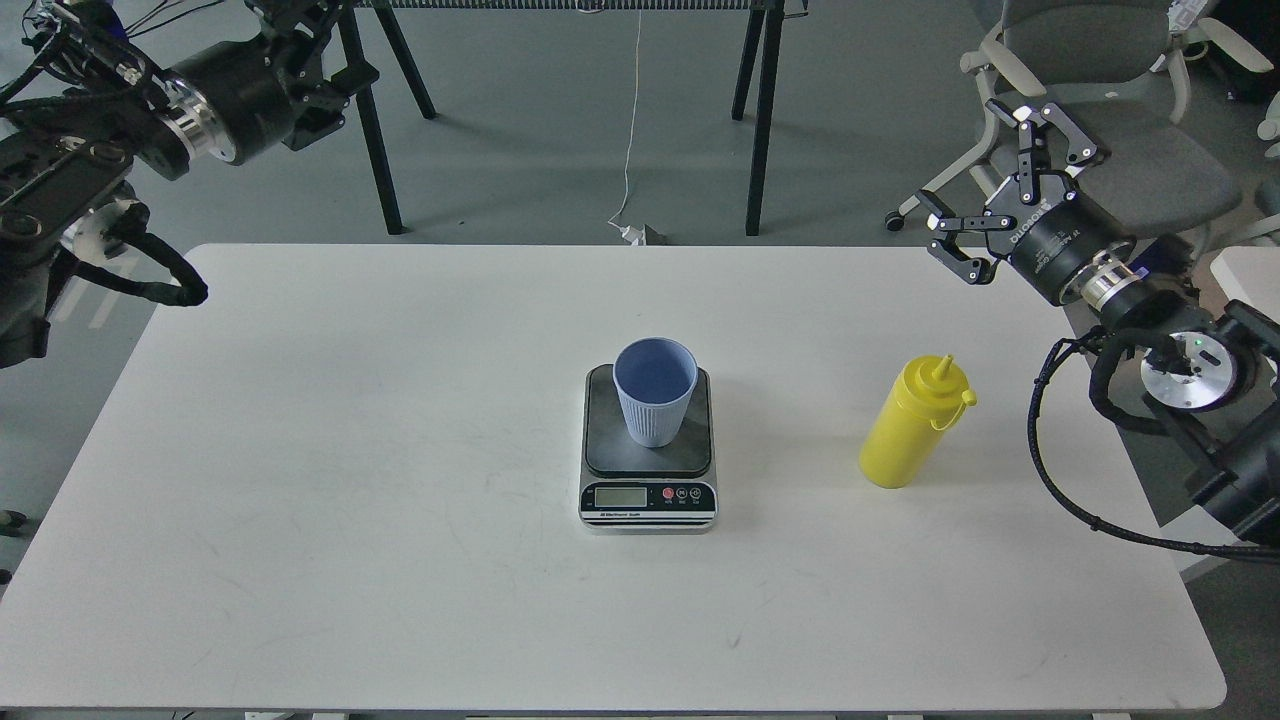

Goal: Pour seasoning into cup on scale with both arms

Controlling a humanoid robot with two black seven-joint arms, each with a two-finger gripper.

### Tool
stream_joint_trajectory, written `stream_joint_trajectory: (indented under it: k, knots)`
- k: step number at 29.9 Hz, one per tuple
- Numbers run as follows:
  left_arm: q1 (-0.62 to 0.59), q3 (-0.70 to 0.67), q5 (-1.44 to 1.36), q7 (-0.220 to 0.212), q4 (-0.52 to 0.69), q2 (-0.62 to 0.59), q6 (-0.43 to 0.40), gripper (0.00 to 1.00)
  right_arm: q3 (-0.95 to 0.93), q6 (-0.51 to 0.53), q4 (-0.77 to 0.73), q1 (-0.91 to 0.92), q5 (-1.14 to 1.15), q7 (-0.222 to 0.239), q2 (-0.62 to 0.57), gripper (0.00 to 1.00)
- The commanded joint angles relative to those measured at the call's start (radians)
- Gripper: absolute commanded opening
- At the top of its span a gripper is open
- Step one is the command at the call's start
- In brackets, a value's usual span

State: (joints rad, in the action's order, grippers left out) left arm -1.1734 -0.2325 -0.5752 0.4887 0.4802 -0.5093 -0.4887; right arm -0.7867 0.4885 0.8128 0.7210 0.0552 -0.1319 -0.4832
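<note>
The light blue ribbed cup (655, 392) stands upright on the dark plate of the scale (610, 458) at the middle of the white table (300, 450). The yellow squeeze bottle (910, 428) stands upright to the right of the scale, with its small cap hanging at its right side. My right gripper (975, 160) is open and empty, in the air above the table's far right corner, behind and above the bottle. My left gripper (300, 35) is high at the far left, well away from the cup. Its fingers run past the top edge.
A grey office chair (1100, 50) stands behind the right arm. Black stand legs (762, 120) and a white cable (630, 120) are beyond the table's far edge. A white surface (1245, 270) lies at the right. My right arm's cable (1060, 500) loops over the table's right edge.
</note>
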Motion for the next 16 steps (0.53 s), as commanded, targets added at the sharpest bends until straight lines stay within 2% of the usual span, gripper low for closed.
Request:
stream_joint_trajectory:
  k: [1,16]
  knots:
    - [0.003,0.004,-0.002,0.000,-0.002,-0.001,0.000,0.99,0.000,0.000,-0.001,-0.002,0.000,0.000,0.000,0.99]
    - [0.075,0.002,0.040,0.000,0.000,-0.009,0.000,0.99,0.003,0.000,-0.032,0.008,-0.002,0.000,0.031,0.99]
